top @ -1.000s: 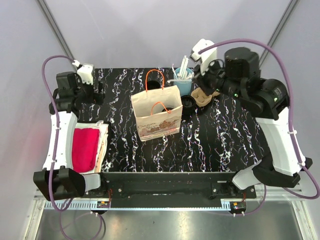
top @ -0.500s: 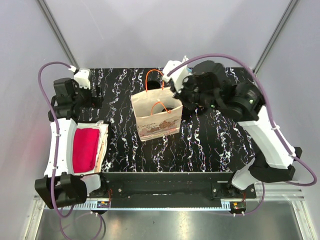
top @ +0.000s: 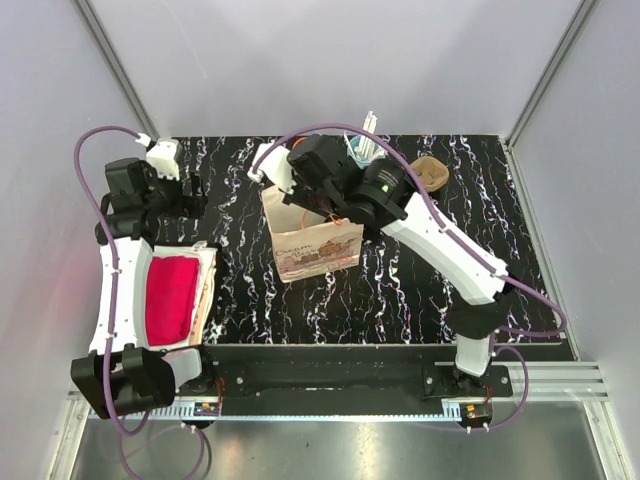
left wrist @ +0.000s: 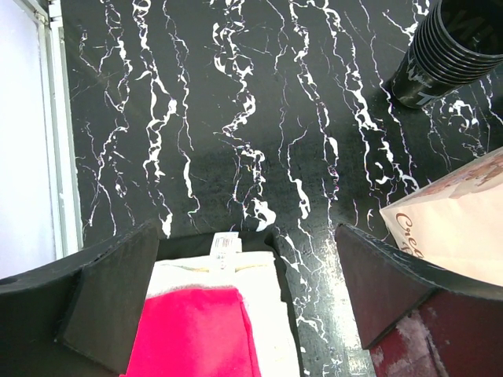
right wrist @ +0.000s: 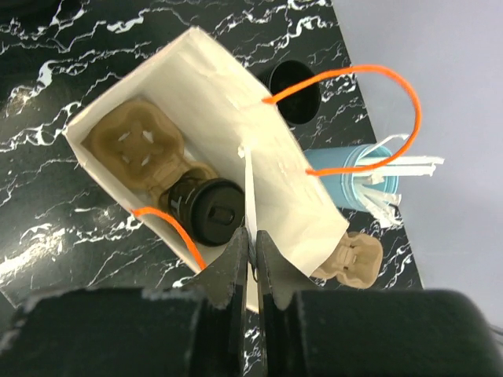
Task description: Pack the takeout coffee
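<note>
Right wrist view showed the takeout coffee [right wrist: 214, 214] inside the paper bag [right wrist: 206, 90], beside a cardboard carrier [right wrist: 134, 147]. The right claw [right wrist: 251, 271] was closed above the bag's rim; the left claw [left wrist: 250, 302] stood wide open.

The takeout coffee [right wrist: 216, 212] is pictured beside a cup carrier [right wrist: 135, 145] inside the paper bag [right wrist: 204, 86], with a lidless cup [right wrist: 295, 93] and a cup of straws [right wrist: 346, 177] set behind it and folded cloths [top: 172, 295] laid to its left.
</note>
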`<state>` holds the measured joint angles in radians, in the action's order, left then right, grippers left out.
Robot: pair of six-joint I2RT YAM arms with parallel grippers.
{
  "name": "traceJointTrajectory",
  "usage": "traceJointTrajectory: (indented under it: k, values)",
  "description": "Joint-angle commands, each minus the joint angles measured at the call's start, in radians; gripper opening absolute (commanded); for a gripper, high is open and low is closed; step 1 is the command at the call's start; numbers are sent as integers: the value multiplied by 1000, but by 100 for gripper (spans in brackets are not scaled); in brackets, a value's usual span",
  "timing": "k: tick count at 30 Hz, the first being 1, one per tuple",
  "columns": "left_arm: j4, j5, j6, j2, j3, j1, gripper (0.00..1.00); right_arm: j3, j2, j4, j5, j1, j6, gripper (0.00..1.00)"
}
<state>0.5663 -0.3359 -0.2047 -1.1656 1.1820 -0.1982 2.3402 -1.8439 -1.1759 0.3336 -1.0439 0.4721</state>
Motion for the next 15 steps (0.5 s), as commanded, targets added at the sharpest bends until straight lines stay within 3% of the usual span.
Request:
traceJointTrajectory:
  k: [1, 8, 15]
  values:
    - [-57, -44, 11, 30, -13, -9, 99, 155, -58, -13, 30, -11, 53, 10]
    - [-62, -63, 16, 35, -21, -20, 99, 220, -147, -50, 44, -28, 59, 9]
    - [-63, -75, 18, 37, -22, -26, 99, 177, -167, -56, 39, -71, 51, 9]
